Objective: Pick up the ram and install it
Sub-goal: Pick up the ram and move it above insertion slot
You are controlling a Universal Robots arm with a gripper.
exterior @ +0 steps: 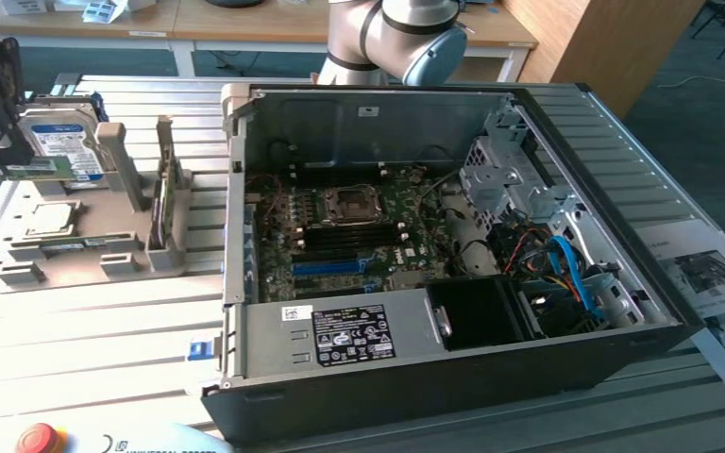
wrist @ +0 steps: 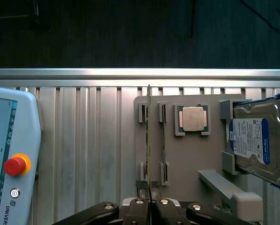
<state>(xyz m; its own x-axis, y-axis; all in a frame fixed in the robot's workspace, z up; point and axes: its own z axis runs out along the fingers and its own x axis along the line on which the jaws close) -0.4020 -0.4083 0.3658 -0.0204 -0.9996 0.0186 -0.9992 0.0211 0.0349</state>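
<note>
The ram (wrist: 148,136) is clamped between the gripper (wrist: 149,190) fingers, which are closed tight partway along it. Its long axis runs straight between the fingertips towards the table's (wrist: 83,140) railed edge. In the wrist view it shows edge-on as a thin line, its far end reaching just past the edge of the grey fixture plate (wrist: 186,154).

In the exterior view the ram (exterior: 16,170) lies roughly level under the dark gripper (exterior: 8,151), at the table's edge on the exterior view's left, just beside the hard drive (exterior: 67,142).

On the fixture plate, a second stick (wrist: 164,140) stands on edge in the neighbouring slots, just beside the held ram. The processor chip (wrist: 192,118) and then the hard drive (wrist: 252,140) sit further along the plate.

Bare slats lie between the plate and the teach pendant (wrist: 11,159). The open computer case (exterior: 463,377) stands on the exterior view's right of the plate, with its motherboard (exterior: 350,226) exposed and well apart from the ram.
</note>
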